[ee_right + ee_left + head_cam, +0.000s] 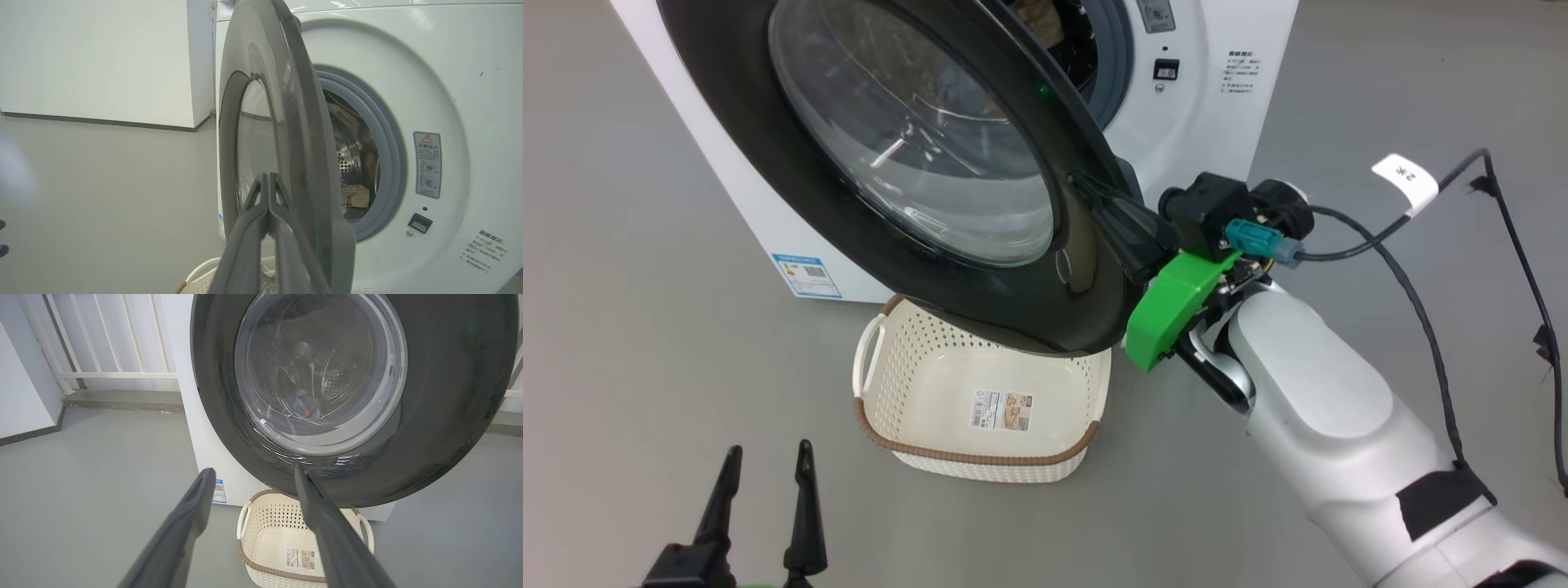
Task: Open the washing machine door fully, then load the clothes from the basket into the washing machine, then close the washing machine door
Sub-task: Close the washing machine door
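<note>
Clenched, the right gripper (267, 177) presses the glossy black-rimmed round glass door (915, 163), seemingly pushing it shut, since the cream perforated plastic basket (980, 457) sits empty. The left gripper (769, 451) hangs released.

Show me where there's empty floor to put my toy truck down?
Bare grey floor lies left of the basket, between the washing machine and the left claw. The basket's inside is bare too, apart from a label. Crowded: the door overhangs the basket, and the right claw sits at the door's edge.
</note>
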Tool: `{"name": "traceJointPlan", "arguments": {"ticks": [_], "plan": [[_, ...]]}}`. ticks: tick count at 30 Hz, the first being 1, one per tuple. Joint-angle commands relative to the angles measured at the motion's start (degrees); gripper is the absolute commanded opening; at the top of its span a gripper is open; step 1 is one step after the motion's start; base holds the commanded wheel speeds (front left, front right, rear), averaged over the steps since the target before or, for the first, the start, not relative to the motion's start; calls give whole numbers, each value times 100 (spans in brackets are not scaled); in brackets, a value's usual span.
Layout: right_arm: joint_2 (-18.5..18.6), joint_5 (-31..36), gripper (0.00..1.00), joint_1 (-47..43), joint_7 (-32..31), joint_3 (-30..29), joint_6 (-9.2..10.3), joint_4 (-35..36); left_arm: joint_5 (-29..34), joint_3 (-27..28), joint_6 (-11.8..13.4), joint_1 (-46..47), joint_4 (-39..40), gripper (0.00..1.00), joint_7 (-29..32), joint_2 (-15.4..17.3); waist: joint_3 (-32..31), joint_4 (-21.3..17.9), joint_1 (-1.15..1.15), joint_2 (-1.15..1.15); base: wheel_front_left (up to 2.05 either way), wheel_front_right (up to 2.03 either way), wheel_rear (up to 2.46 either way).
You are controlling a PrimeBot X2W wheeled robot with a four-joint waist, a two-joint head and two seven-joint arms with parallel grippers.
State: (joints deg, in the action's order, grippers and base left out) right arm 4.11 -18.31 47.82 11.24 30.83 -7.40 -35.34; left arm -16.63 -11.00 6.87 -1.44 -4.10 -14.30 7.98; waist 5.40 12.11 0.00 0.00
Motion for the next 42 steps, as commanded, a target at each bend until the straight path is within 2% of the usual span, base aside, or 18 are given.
{"name": "traceJointPlan", "arguments": {"ticks": [1, 16, 29, 42], "plan": [[-123, -91, 0, 211, 70, 87, -9, -1, 75, 204, 14, 273, 100, 100, -68, 54, 16, 8, 0, 0, 0, 0, 0], [-101, -158, 0, 1132, 267, 252, -9, -1224, 205, 291, -84, 463, 189, 100, -69, -107, 333, 142, 0, 0, 0, 0, 0], [353, -382, 0, 2156, 335, -81, -9, -2042, 375, 301, -199, 823, 341, 100, -70, -365, 1008, 453, 0, 0, 0, 0, 0], [631, -456, 0, 3049, 367, -365, -9, -2617, 428, 239, -298, 1164, 385, 100, -70, -491, 1561, 654, 0, 0, 0, 0, 0]]}}
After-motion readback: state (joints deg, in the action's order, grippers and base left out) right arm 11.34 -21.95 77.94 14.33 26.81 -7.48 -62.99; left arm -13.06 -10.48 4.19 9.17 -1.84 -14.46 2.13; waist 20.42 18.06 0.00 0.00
